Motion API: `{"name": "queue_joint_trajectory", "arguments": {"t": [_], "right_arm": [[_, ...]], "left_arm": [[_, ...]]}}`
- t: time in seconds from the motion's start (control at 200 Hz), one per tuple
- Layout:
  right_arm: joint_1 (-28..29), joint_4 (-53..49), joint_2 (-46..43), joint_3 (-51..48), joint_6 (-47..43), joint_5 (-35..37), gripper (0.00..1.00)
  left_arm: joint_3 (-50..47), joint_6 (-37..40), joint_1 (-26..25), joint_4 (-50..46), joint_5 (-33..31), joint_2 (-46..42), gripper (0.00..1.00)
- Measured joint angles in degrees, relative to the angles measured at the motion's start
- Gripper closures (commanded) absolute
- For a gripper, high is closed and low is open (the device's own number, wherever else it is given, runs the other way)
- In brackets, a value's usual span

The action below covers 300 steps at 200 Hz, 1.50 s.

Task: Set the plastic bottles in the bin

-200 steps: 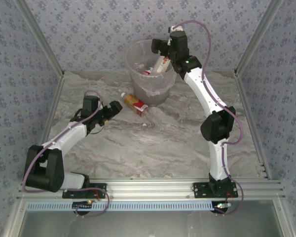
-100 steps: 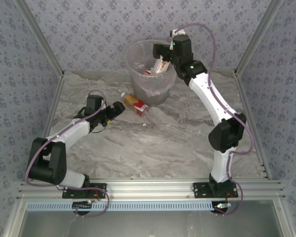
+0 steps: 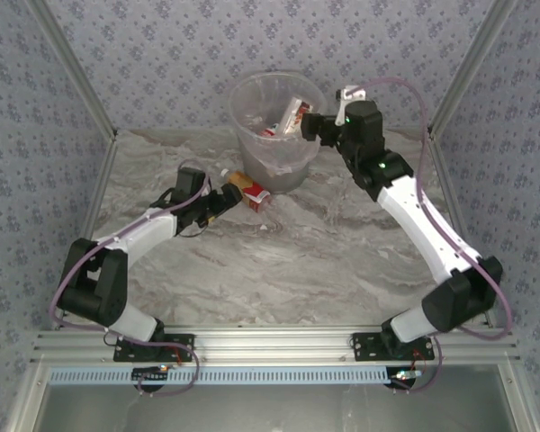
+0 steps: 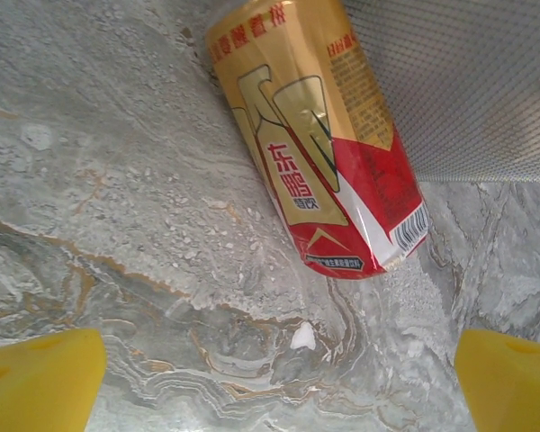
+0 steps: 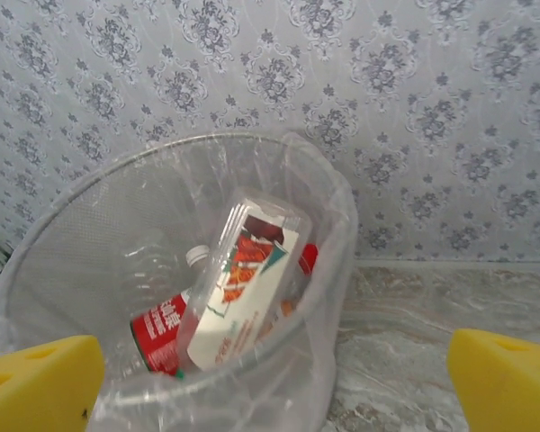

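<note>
One plastic bottle (image 3: 249,190) with a gold and red label lies on the marble table beside the bin (image 3: 252,153), its white cap pointing left. My left gripper (image 3: 221,202) is open just short of it. In the left wrist view the bottle (image 4: 315,135) lies beyond the gripper (image 4: 279,378), outside its yellow fingertips (image 4: 36,382). The grey bag-lined bin (image 5: 72,243) holds a white-labelled bottle (image 5: 247,288) leaning on a red-labelled one (image 5: 160,328). My right gripper (image 3: 309,126) is open and empty at the bin's right rim.
The bin's mesh wall (image 4: 468,81) stands right behind the lying bottle. A small white crumb (image 4: 299,337) lies on the table between the left fingers. Patterned walls and metal posts (image 3: 459,72) close in the back and sides.
My right arm has swung back to the right, away from above the bin; the white-labelled bottle stays in the bin. My left gripper has moved right, up to the lying bottle.
</note>
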Motion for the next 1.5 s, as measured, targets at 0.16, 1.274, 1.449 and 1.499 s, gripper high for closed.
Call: {"name": "queue_joint_trajectory", "arguments": {"t": [0.16,1.274,1.449,1.499], "right_arm": [[-0.2,-0.3,-7.4,-8.0,0.1,-0.3,0.0],[-0.3,-0.7,-25.7,-34.1,4.0,-1.7,0.01],[-0.4,-0.7,-25.8,-34.1,4.2,-1.7,0.01],[-0.4,-0.7,-25.8,-34.1,4.3,-1.7,0.01]], "left_arm": [[3.2,-1.4,-2.7,-0.3,-1.8,3.5,0.0],[21.9,-7.4,-8.7,-3.1,-13.6,24.2,0.01],[24.7,-6.4,-8.9,-5.6,-15.1,26.5,0.01],[25.4,-5.5,-8.9,-6.1,-15.3,27.1,0.0]]}}
